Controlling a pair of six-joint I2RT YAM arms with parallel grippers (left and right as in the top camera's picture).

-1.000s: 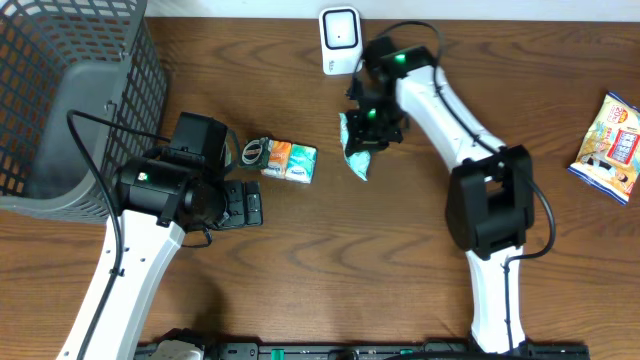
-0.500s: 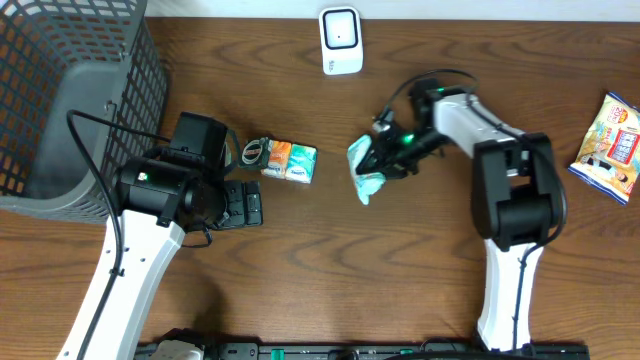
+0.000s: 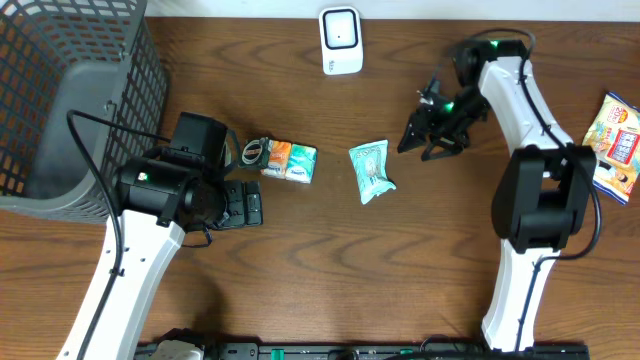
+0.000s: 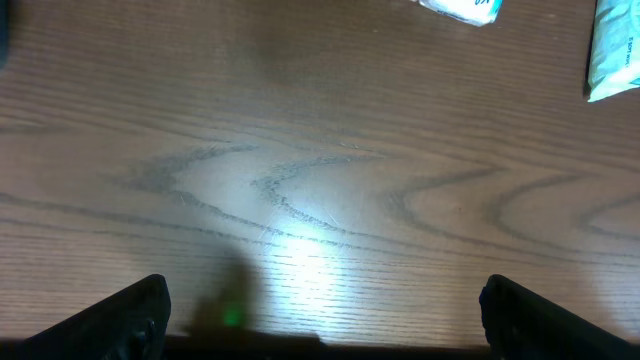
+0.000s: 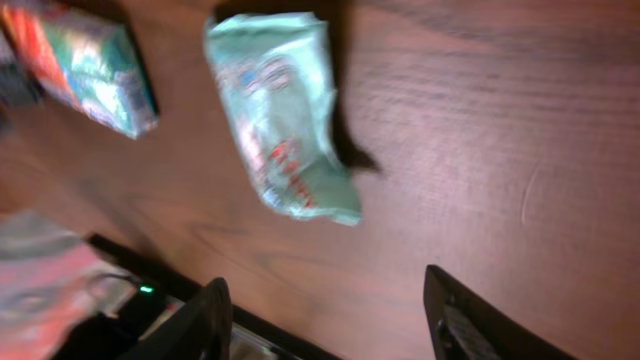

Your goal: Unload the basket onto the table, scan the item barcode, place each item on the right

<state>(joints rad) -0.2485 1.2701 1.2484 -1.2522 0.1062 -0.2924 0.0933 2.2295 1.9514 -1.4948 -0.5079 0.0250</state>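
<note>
Change: right gripper [image 3: 426,140] has released the pale green crinkled plastic pouch [image 3: 370,171] and swung off to its right.
Right gripper: jaws partly spread, nothing between them.
Left gripper [image 4: 320,322]: spread wide, empty.
Pouch: flat on the brown wooden table [image 3: 330,280], well apart from the white boxy scanner [image 3: 340,40].
Relation: pouch lies near, to the right gripper's left. Its long axis points roughly toward the scanner. Right arm is nearer.
</note>
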